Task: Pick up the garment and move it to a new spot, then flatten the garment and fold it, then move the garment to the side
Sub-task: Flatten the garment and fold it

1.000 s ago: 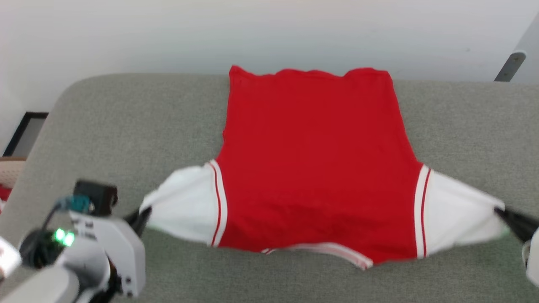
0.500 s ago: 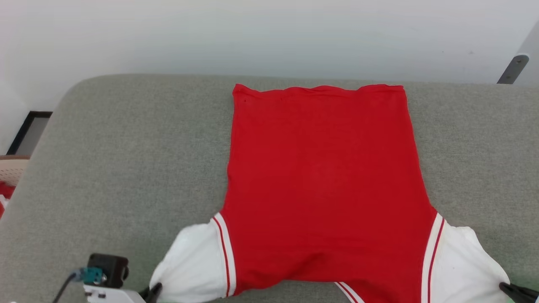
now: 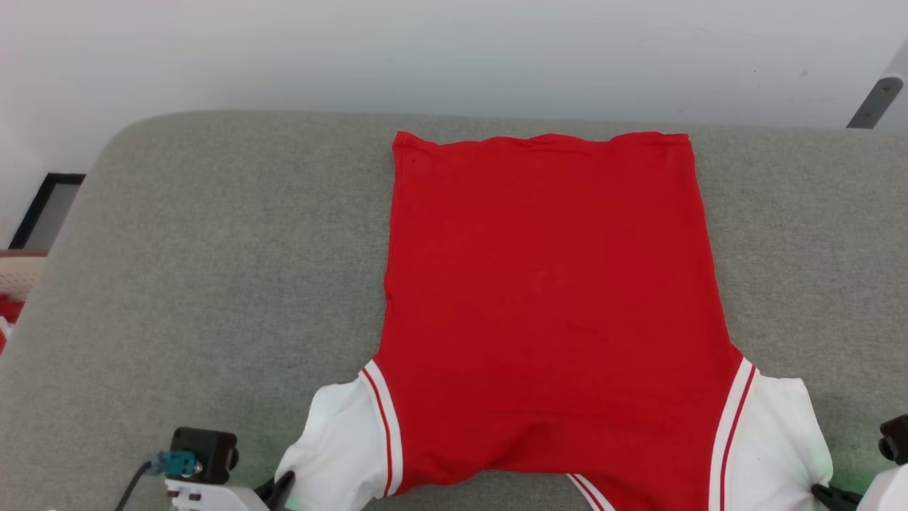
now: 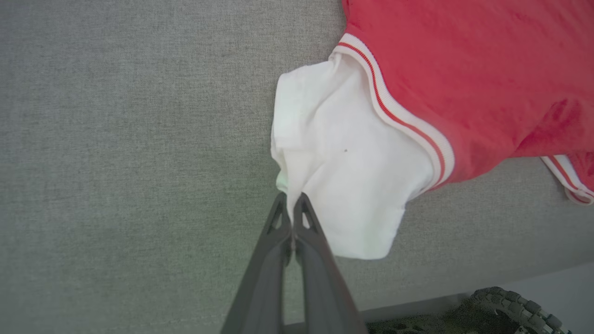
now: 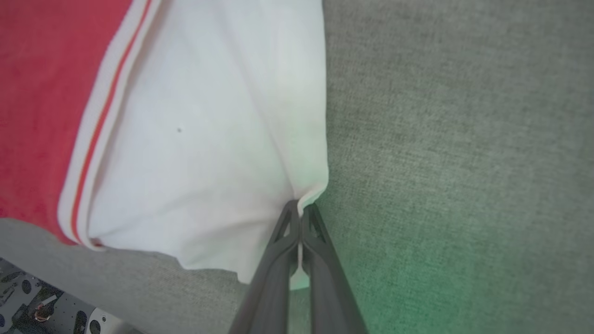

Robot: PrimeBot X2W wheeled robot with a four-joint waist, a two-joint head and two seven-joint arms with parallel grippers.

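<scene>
Indoor room: grey fabric surface [image 3: 177,284], white wall [image 3: 425,57]

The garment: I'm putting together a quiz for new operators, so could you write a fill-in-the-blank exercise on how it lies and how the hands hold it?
1. The left hand grips a white ____ of the garment.
2. The right hand is ____ on the other sleeve's edge.
3. Between its sleeves, the garment's body is plain ____.
4. It lies spread on a ____ fabric surface.

Missing words: sleeve; shut; red; grey.
</scene>
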